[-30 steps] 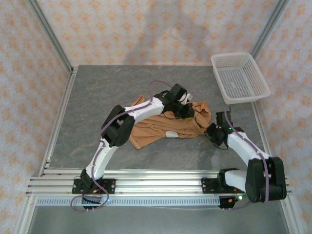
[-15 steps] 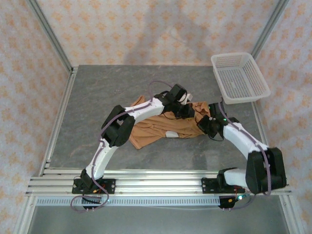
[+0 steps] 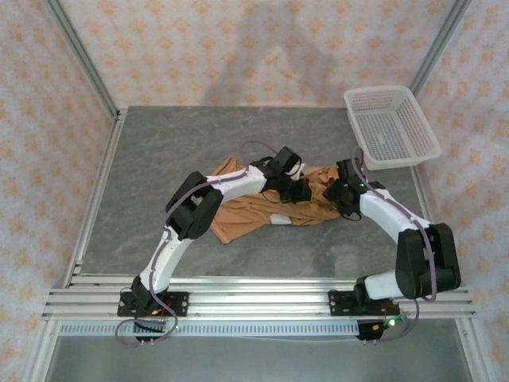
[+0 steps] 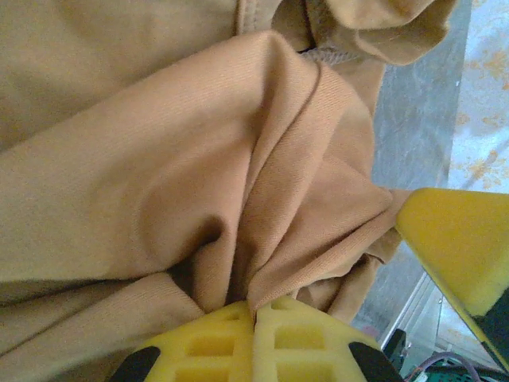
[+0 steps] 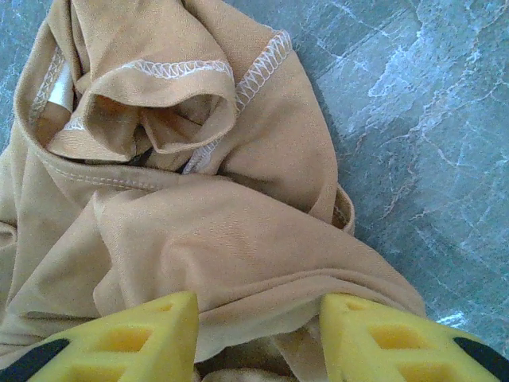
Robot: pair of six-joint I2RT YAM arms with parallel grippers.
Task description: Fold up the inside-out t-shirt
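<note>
The inside-out t-shirt (image 3: 254, 208) lies crumpled in the middle of the grey table (image 3: 159, 159), tan with white stitched seams showing (image 5: 238, 223). My left gripper (image 3: 301, 191) is over its right part. In the left wrist view its yellow fingers (image 4: 254, 310) are pressed together with a fold of the cloth (image 4: 199, 143) pinched between them. My right gripper (image 3: 338, 191) sits at the shirt's right edge. In the right wrist view its jaws (image 5: 258, 322) stand apart, one on each side of a ridge of cloth. One of its yellow fingers (image 4: 457, 239) appears at the right of the left wrist view.
A white mesh basket (image 3: 391, 127) stands at the back right corner of the table. Bare grey tabletop (image 5: 429, 119) lies just right of the shirt. Patterned walls and metal frame rails (image 3: 87, 207) bound the table.
My right arm has swung up and left from the table onto the shirt's right edge, and its jaws have opened. The left gripper has shifted slightly toward me, still holding cloth.
</note>
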